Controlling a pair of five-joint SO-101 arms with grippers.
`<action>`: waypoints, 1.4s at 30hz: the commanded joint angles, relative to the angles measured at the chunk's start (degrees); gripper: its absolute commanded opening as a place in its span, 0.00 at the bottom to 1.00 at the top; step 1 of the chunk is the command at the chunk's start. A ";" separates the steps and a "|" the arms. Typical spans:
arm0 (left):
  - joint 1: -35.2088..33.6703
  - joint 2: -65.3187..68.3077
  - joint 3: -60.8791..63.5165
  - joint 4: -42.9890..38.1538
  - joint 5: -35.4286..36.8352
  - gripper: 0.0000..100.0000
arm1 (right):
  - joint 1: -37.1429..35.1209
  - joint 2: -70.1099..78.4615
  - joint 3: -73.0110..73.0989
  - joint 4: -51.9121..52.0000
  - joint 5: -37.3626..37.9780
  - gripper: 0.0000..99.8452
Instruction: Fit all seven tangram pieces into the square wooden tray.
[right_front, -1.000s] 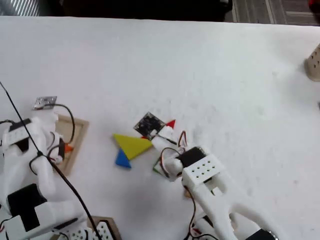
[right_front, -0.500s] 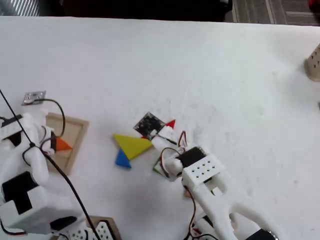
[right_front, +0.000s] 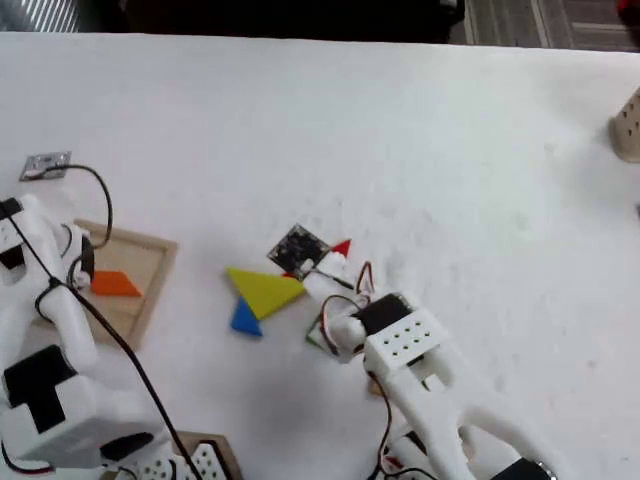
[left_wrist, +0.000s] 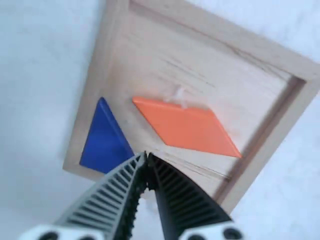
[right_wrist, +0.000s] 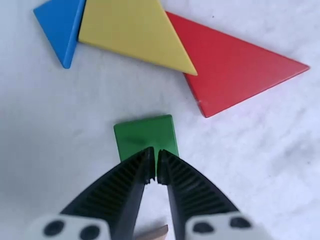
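Overhead table view; two close wrist views

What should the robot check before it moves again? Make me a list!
1. Orange piece flat in the tray: ok.
2. Left gripper empty: ok, shut on nothing.
3. Room left in the tray: ok, bare wood shows.
4. Right gripper open for the green square: not ok, shut.
5. Yellow triangle apart from the others: not ok, it touches the red triangle and the blue triangle on the table.

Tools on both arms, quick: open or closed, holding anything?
Left tool: closed, holding nothing.
Right tool: closed, holding nothing, tips over the green square.
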 joint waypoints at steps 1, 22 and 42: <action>3.47 -6.02 -2.90 1.05 2.37 0.02 | -0.22 -1.71 -0.44 -1.19 0.88 0.02; 10.42 8.40 -0.70 -10.46 9.93 0.02 | -0.22 -1.71 -0.44 -1.19 0.97 0.02; 6.02 4.70 4.66 -7.56 5.89 0.02 | -0.22 -1.71 -0.44 -1.19 0.97 0.02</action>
